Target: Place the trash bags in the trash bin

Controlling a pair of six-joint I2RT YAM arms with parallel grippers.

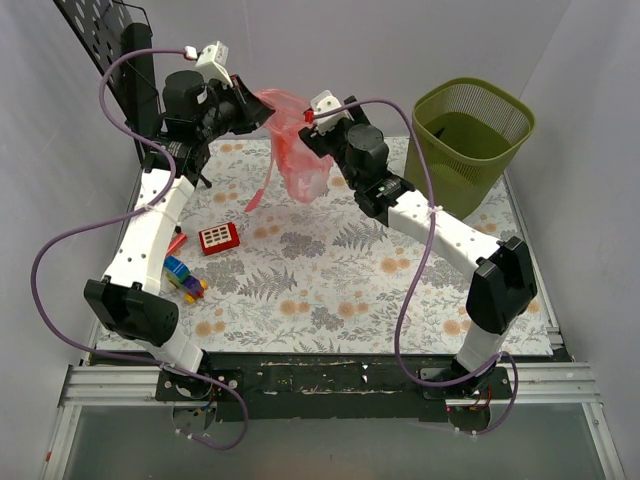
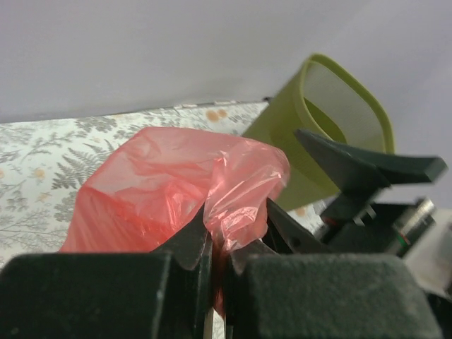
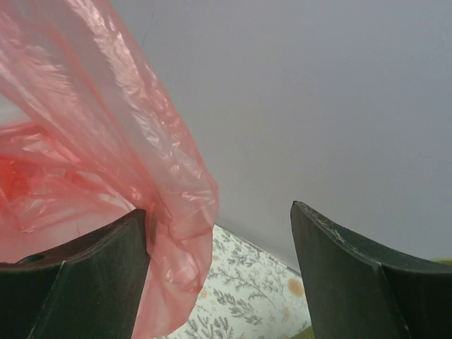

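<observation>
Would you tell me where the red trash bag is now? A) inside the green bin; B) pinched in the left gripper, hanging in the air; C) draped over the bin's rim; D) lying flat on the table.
B: the left gripper is shut on the red bag, which hangs above the table.

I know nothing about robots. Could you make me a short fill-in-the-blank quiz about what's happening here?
The left gripper is shut on a crinkly ____ plastic bag. The right gripper, next to the bag, stands ____. The trash bin sits at the far ____ corner of the table.
Missing words: red; open; right.
</observation>
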